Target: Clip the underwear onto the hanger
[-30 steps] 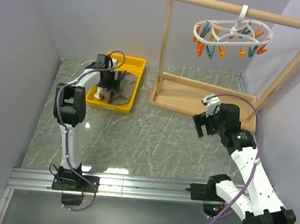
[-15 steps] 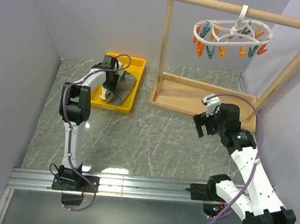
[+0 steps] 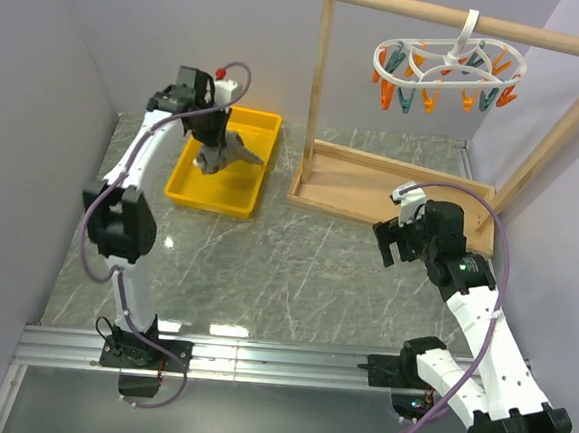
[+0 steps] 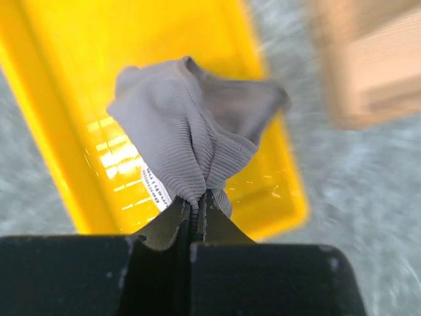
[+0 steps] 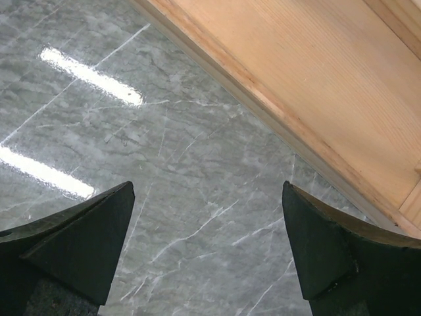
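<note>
Left claw (image 4: pixel 194 209) pinches the underwear (image 4: pixel 191 131) bunched above the yellow tray (image 3: pixel 193 195), right claw (image 5: pixel 208 191) gapes idle; best carry it high toward the hanger (image 3: pixel 447 68), keeping the waistband edge hanging free.

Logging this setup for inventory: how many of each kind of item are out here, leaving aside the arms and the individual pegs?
Underwear: 1
Yellow tray: 1
Ring hanger: 1
Wooden rack: 1
Total: 4
</note>
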Available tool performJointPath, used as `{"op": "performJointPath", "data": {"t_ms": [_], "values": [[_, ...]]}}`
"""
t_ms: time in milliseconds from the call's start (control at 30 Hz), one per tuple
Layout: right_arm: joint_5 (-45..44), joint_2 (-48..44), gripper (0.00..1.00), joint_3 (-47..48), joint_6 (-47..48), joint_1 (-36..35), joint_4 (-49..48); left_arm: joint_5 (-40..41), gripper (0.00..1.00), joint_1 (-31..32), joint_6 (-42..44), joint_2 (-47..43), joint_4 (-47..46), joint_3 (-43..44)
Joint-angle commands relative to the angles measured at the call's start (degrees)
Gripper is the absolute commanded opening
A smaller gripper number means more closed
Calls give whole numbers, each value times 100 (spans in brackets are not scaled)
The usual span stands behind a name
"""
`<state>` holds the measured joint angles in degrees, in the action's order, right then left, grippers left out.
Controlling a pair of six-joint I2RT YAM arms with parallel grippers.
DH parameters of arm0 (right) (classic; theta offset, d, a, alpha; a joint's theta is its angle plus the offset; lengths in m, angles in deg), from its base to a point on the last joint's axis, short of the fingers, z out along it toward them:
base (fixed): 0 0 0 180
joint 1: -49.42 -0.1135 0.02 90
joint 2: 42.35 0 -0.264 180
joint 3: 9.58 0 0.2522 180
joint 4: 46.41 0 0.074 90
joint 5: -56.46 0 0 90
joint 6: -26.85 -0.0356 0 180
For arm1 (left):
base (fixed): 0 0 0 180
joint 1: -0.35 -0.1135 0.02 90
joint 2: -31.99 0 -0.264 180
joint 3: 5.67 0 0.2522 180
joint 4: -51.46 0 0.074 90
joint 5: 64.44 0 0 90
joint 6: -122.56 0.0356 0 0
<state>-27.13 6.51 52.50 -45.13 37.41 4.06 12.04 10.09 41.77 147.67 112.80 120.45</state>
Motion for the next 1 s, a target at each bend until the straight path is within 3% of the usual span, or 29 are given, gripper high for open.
{"op": "performJointPath", "data": {"t_ms": [0,233,400,667,767,833,900,967], "values": [[-114,-70,100,99,79,-3,20,-914,0,151,502,-958,524,305],[52,114,100,398,131,181,257,-2099,0,765,1265,-2021,1070,-389],[474,264,100,582,254,506,547,-2410,2,1600,1961,-2848,1282,-1697],[905,449,100,626,457,586,969,-1576,17,3156,1724,-3534,-667,-4457],[1002,519,100,679,509,595,1145,-672,18,3674,1724,-3631,-1661,-5301],[1019,589,100,670,510,586,1224,-22,29,4017,1794,-3631,-1996,-5705],[1142,659,100,670,483,595,1268,200,46,4158,1865,-3640,-2190,-5830],[1178,817,100,671,431,499,1286,201,54,4168,1935,-3736,-2052,-5918]]}}
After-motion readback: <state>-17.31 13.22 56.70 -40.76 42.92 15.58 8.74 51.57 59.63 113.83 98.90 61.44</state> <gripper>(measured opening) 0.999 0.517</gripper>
